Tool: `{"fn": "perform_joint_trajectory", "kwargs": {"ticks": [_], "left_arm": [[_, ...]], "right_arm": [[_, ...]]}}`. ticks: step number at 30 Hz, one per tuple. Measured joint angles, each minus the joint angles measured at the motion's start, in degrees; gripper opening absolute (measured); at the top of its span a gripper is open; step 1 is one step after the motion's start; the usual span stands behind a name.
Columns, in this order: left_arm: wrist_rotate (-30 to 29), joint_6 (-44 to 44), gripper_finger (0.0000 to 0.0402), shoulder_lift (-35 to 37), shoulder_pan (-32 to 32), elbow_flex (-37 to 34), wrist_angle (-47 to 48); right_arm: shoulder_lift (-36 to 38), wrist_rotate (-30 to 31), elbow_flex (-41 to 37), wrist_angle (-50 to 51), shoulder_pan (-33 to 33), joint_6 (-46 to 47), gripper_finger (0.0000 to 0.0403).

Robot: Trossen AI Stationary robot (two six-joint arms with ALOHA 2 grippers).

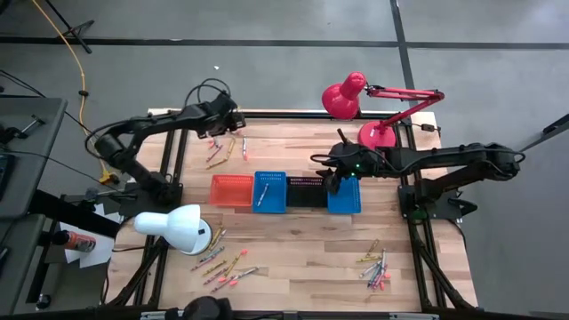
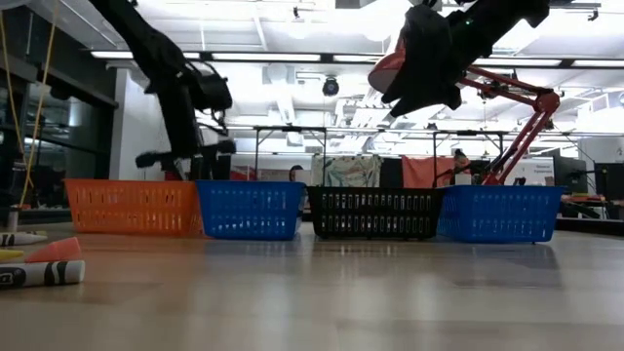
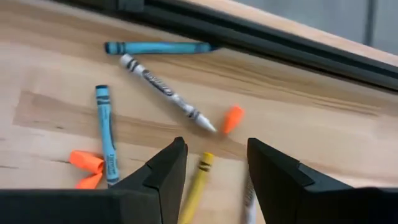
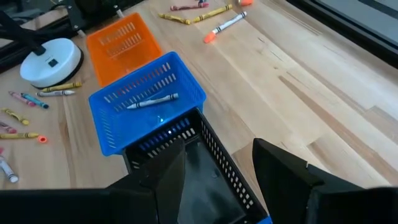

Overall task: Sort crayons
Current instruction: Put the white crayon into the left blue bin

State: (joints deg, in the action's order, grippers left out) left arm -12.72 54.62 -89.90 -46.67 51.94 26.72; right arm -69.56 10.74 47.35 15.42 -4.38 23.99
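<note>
**Crayons: condition and location**

Scattered in three loose groups on the wooden tabletop, plus one piece inside a basket.

- Far-left group [image 1: 222,147]: lying flat near the far edge. Includes two blue crayons [image 3: 106,132], one white with dark wrapper print [image 3: 166,93], one yellow [image 3: 198,183], and short orange stubs [image 3: 232,118].
- Near-left group [image 1: 222,265]: mixed yellow, pink and grey sticks, lying flat at varied angles.
- Near-right group [image 1: 376,267]: mixed pink, yellow and grey sticks, lying flat, closely clustered.
- Single grey-white crayon [image 4: 152,101]: flat on the floor of the left blue basket.
</note>
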Motion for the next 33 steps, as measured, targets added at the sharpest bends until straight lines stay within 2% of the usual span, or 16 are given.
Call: {"fn": "perform_joint_trajectory", "kwargs": {"ticks": [11,19,24,28,33], "left_arm": [[-0.85,10.39,0.0159,-8.27,-2.98,0.02,-4.18],[0.51,16.45,0.0159,-10.98,-4.65,0.28,-4.81],[1.01,17.1,0.0156,-11.44,-4.7,0.28,-4.81],[1.72,16.65,0.0121,-11.44,-4.7,0.2,-4.36],[2.91,14.82,0.0031,-11.46,-4.75,0.14,-4.06]], "right_arm": [[0.0,0.01,0.0,-0.04,0.0,0.63,0.0181],[0.0,0.02,0.0,-0.03,0.0,0.6,0.0181],[0.0,0.04,-0.01,-0.02,0.0,0.47,0.0181],[0.0,0.11,-0.02,-0.02,0.0,0.02,0.0181],[0.0,0.13,-0.02,-0.02,0.0,0.0,0.0181]]}}
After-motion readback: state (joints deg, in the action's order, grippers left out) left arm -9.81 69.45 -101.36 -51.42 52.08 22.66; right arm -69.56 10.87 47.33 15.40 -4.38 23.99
